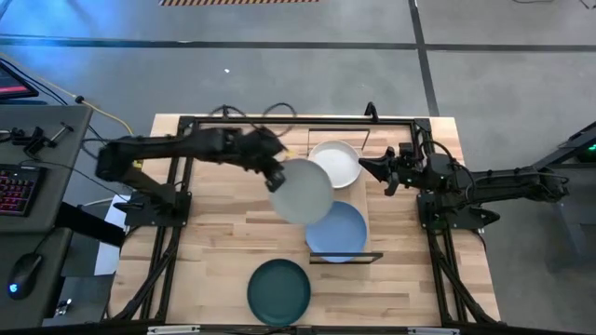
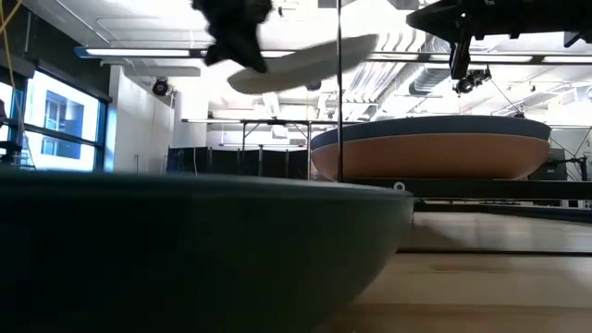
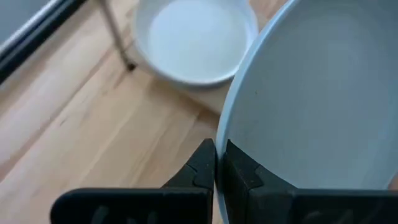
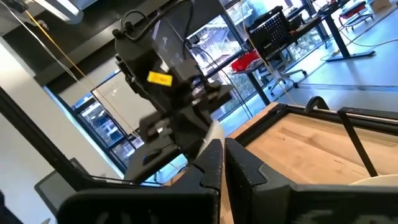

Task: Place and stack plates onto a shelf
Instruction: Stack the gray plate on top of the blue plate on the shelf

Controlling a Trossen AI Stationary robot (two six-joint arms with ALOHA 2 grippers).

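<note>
Left pincer grips the pale plate, hiding part of the blue plate; right pincer clenched.

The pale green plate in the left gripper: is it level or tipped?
Tipped. The pale green plate hangs in the air, slanting up away from the left gripper, which pinches its rim above the shelf.

Probably a lab: glass partitions, desks, exposed ceiling ducts.
</note>
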